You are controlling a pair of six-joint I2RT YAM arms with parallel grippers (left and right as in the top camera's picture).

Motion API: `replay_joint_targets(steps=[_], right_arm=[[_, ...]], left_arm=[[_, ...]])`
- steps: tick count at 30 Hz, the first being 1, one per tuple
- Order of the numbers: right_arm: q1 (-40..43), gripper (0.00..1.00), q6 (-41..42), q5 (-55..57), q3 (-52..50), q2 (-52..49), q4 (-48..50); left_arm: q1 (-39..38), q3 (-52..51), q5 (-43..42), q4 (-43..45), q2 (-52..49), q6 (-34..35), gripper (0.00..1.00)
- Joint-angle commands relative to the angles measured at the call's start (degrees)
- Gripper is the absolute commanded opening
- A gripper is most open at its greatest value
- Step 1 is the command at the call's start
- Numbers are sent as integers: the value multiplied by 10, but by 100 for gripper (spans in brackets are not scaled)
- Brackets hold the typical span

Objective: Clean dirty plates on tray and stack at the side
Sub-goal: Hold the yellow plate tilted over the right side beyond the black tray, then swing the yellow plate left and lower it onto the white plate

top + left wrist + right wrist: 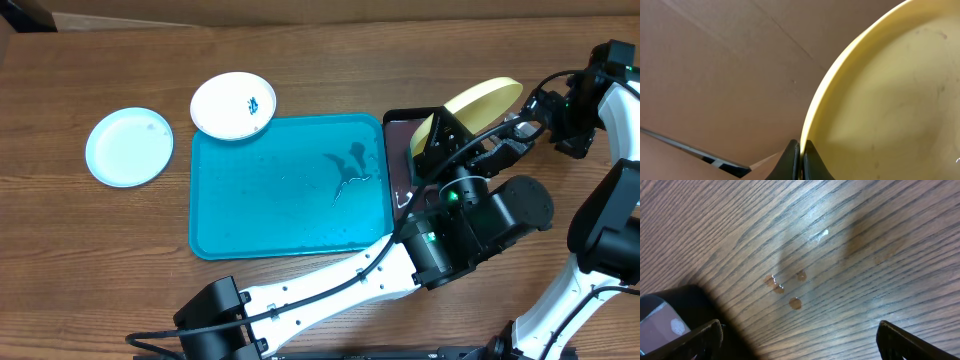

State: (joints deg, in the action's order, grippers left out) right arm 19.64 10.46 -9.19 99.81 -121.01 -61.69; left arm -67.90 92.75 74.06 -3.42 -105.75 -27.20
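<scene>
**Yellow-green plate held up over the black tray; two plates lie at the left**

The wooden tabletop (300, 60) carries the turquoise tray (260, 200) at its middle. The tray holds no plate, only wet streaks and a dark smear (350, 165) towards its right end. Just beside the tray's right rim lies a smaller black tray (400, 114), largely covered by the left arm, which reaches in from the near edge.

The yellow-green plate (485, 98) is off the tabletop, tilted steeply on edge above the black tray, towards the far right corner. The left gripper (801, 150) pinches its rim, fingers pressed tight together on the thin edge, as the left wrist view shows.

The mint-blue plate (128, 147) lies flat near the left edge of the tabletop, apart from the tray. The white plate (232, 105) lies flat towards the far edge, its near side overlapping the tray's far left corner. It carries a small teal smear (252, 101) on its right half.

The right gripper (800, 345) hangs over bare wood at the right side with fingers spread wide, holding nothing. A few small droplets (785, 287) sit on the wood below it.
</scene>
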Motion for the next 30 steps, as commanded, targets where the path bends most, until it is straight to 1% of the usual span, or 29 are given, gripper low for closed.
replay_joint_targets(steps=[1,2,3,4,6,10,13,15,19,21,23,25,27,28,30], right_arm=[[0,100,0,-3,15,13,2],[0,100,0,-3,15,13,2],[0,100,0,-3,15,13,2],[0,100,0,-3,15,13,2],[0,100,0,-3,15,13,2],[0,100,0,-3,15,13,2],[0,100,0,-3,15,13,2],[0,100,0,-3,15,13,2],[0,100,0,-3,15,13,2],[0,100,0,-3,15,13,2],[0,100,0,-3,15,13,2],[0,100,0,-3,15,13,2],[0,100,0,-3,15,13,2],[0,100,0,-3,15,13,2],[0,100,0,-3,15,13,2]], left_arm=[[1,16,24,9,1,-17,4],[7,16,33,20,1,-17,4],[15,16,42,33,1,-2,4],[20,16,49,37,1,26,4],[23,16,47,21,1,112,4],[11,16,-27,-73,1,185,4],[17,16,-109,-165,1,303,4],[31,16,-199,-222,1,378,4],[75,16,-360,-296,1,484,4],[108,16,-436,-322,1,525,4],[151,16,-538,-340,1,545,4],[203,16,-652,-350,1,547,4],[267,16,-788,-358,1,547,4],[334,16,-916,-368,1,547,4],[407,16,-1030,-380,1,547,4]])
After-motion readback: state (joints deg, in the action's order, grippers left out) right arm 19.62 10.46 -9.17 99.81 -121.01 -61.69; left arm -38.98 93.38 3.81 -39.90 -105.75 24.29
